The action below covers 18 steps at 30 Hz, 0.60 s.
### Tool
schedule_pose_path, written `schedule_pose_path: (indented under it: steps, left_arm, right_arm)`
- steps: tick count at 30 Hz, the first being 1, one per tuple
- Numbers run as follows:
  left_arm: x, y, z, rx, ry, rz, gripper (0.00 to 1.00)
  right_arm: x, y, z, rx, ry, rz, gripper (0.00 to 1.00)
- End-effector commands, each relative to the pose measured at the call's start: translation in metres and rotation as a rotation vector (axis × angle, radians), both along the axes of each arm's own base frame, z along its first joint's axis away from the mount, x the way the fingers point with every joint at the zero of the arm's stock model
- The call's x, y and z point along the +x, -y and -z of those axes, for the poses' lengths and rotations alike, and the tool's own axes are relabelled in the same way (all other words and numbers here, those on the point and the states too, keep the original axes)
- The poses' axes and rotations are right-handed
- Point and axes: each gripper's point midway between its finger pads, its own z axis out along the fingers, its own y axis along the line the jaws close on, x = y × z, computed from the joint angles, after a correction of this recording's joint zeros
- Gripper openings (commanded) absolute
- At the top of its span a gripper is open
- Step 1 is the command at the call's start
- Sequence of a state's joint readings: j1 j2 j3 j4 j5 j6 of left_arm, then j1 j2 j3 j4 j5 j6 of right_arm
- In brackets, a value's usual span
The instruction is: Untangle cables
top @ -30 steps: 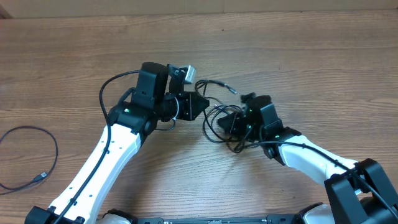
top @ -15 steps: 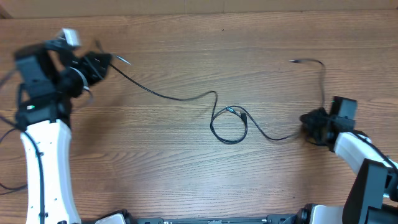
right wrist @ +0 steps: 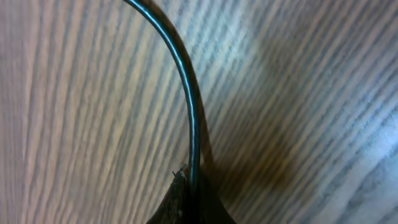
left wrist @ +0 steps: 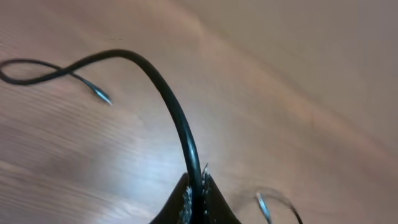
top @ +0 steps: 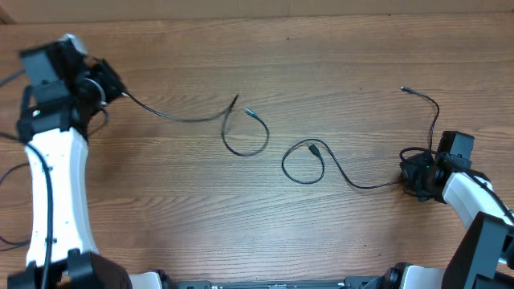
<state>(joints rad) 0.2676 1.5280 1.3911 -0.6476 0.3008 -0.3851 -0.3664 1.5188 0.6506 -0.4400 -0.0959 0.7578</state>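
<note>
Two cables lie apart on the wooden table. My left gripper (top: 110, 85) at the far left is shut on one cable (top: 173, 116), which runs right to a small loop (top: 245, 143) with a silver tip. In the left wrist view this cable (left wrist: 169, 93) rises from the shut jaws (left wrist: 196, 202). My right gripper (top: 414, 177) at the right edge is shut on the second cable (top: 353, 183), which forms a loop (top: 303, 164) at the centre; its other end curves up to a plug (top: 405, 90). The right wrist view shows that cable (right wrist: 189, 93) pinched in the jaws (right wrist: 193, 196).
A third thin black cable (top: 10, 238) shows only in short pieces at the left edge, mostly hidden behind my left arm (top: 52, 185). The table's far edge runs along the top of the overhead view.
The left cable has pulled free of the centre loop, and its own loop has slid left. The right cable's loop stays in the middle. Both arms have swung out from the centre within the last second.
</note>
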Motion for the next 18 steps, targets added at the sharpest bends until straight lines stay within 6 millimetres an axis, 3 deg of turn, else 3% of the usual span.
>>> schedule_pose_path:
  steps: [1,5,9,13,14,18]
  left_arm:
    - [0.0,0.058,0.016,-0.142,-0.062,0.192,0.04]
    - [-0.005,0.12,0.044,-0.22,-0.162,0.351,0.04]
    - [-0.011,0.165,0.08,-0.21,-0.276,0.432,0.04]
    - [-0.024,0.198,0.119,-0.265,-0.442,0.413,0.04]
    - [-0.029,0.208,0.131,-0.271,-0.487,0.42,0.04]
    - [-0.043,0.226,0.16,-0.28,-0.6,0.422,0.04]
  right_arm:
    - [-0.015,-0.01,0.011,0.042,-0.055,-0.012,0.04]
    - [-0.017,-0.02,0.011,0.097,-0.055,-0.026,0.08]
    - [-0.021,-0.021,0.012,0.104,-0.075,-0.025,0.18]
    - [-0.026,-0.023,0.013,0.111,-0.094,-0.025,0.37]
    - [-0.026,-0.023,0.013,0.112,-0.096,-0.024,0.52]
    - [-0.026,-0.023,0.013,0.112,-0.096,-0.024,0.79]
